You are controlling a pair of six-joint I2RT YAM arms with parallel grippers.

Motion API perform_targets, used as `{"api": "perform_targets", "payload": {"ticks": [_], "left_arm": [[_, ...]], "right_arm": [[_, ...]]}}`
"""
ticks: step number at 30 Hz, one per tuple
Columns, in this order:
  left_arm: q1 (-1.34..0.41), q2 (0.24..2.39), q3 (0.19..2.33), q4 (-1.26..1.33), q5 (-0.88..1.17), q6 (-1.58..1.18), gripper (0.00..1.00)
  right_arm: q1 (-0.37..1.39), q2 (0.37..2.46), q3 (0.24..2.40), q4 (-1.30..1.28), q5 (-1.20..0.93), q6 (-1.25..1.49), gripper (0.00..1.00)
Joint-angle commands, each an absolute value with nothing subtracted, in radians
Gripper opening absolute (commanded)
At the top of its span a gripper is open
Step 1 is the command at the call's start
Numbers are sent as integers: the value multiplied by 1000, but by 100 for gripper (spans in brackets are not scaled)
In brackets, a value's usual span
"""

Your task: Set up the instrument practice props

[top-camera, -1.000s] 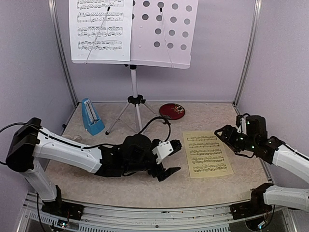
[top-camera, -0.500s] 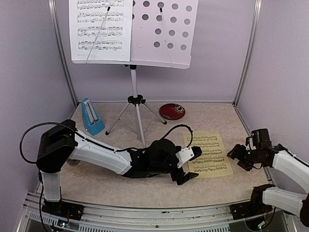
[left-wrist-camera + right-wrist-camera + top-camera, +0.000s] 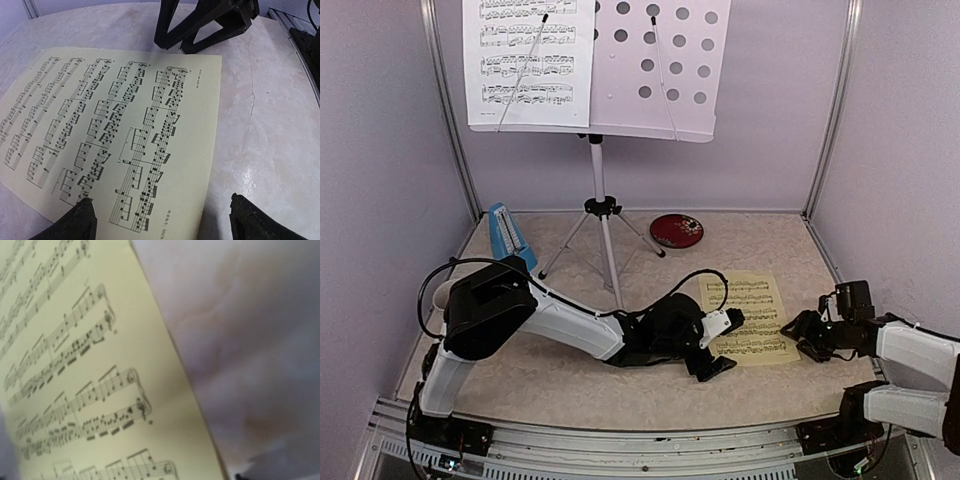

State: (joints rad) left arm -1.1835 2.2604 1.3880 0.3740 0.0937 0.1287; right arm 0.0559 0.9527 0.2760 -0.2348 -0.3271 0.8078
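Observation:
The yellow music sheet (image 3: pixel 750 318) lies flat on the table at the front right. My left gripper (image 3: pixel 722 346) is open and low at the sheet's near left corner; in the left wrist view (image 3: pixel 160 225) one finger is over the paper (image 3: pixel 115 125) and the other over bare table. My right gripper (image 3: pixel 803 332) is open, with its tips down at the sheet's right edge, and shows in the left wrist view (image 3: pixel 175 46). The right wrist view shows the sheet (image 3: pixel 75 370) close up and blurred. The white perforated music stand (image 3: pixel 660 70) holds the white sheet (image 3: pixel 528 60). The blue metronome (image 3: pixel 510 238) stands at the back left.
The stand's silver tripod (image 3: pixel 603 212) spreads its legs across the back middle. A red round plate (image 3: pixel 677 230) lies to the right of it. Metal frame posts and lilac walls close in the left, right and back. My left arm lies stretched across the front of the table.
My left arm has reached further right, bringing its gripper onto the yellow sheet's corner. My right gripper has dropped from mid-air to the table at the sheet's right edge.

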Motion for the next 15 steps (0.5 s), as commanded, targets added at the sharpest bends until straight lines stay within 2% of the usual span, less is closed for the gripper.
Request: {"api": "perform_targets", "payload": {"ticks": [1, 4, 8, 10, 13, 15], "left_arm": [[-1175, 2315, 1422, 385, 128, 102, 89], [-1175, 2329, 1422, 386, 127, 99, 89], [-1174, 2335, 1421, 391, 129, 97, 89], [-1172, 2337, 1422, 393, 131, 97, 89], [-1169, 2336, 1424, 392, 132, 100, 89], [-1166, 2333, 1424, 391, 131, 102, 88]], "right_arm": [[48, 948, 227, -201, -434, 868, 56], [47, 904, 229, -176, -456, 894, 47], [48, 854, 223, -126, -493, 928, 40], [48, 860, 215, -125, -498, 940, 40], [48, 899, 240, -218, -442, 920, 46], [48, 893, 256, -252, -411, 904, 46]]}}
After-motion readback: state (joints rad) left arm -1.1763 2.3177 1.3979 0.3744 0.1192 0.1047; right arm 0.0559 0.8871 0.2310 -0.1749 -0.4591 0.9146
